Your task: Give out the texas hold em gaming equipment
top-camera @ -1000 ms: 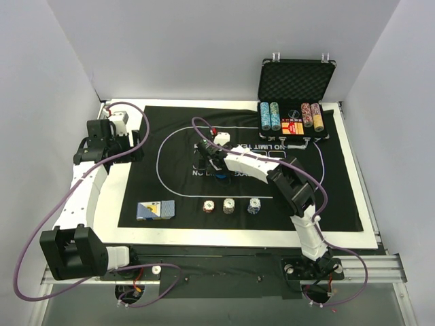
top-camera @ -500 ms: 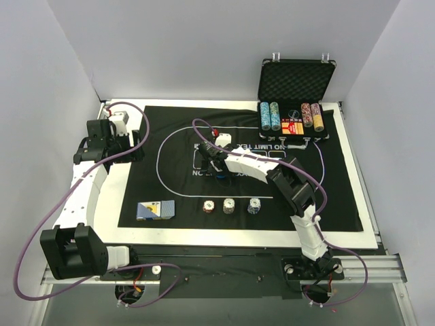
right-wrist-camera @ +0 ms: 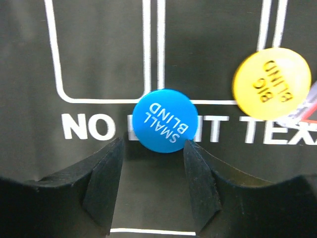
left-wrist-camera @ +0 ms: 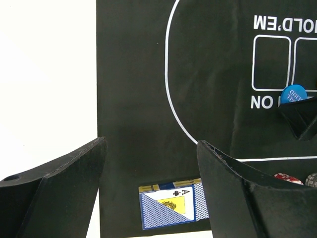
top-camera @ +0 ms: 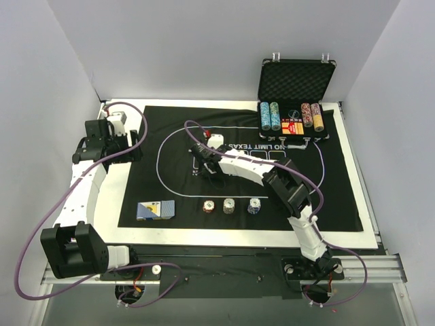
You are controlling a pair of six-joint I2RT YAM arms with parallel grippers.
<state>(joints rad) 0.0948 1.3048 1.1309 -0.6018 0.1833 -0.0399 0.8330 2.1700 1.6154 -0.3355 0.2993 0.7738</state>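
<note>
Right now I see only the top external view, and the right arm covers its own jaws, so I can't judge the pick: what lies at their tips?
Observer: A blue disc printed SMALL BLIND lies on the mat just beyond the right jaws, which stand apart.
Operator: Centred between them?
Observer: No; it sits toward the jaw on the right of the wrist view, overlapping that tip.
Operator: Anything else nearby?
Observer: A yellow disc printed BIG BLIND, apart from the blue one.

Looks like a robot lab booth: plain white partition walls (top-camera: 204, 47) beyond the right claw (top-camera: 203, 165), aluminium rail (top-camera: 370, 273) behind it, purple cables (top-camera: 41, 224) trailing alongside.
</note>
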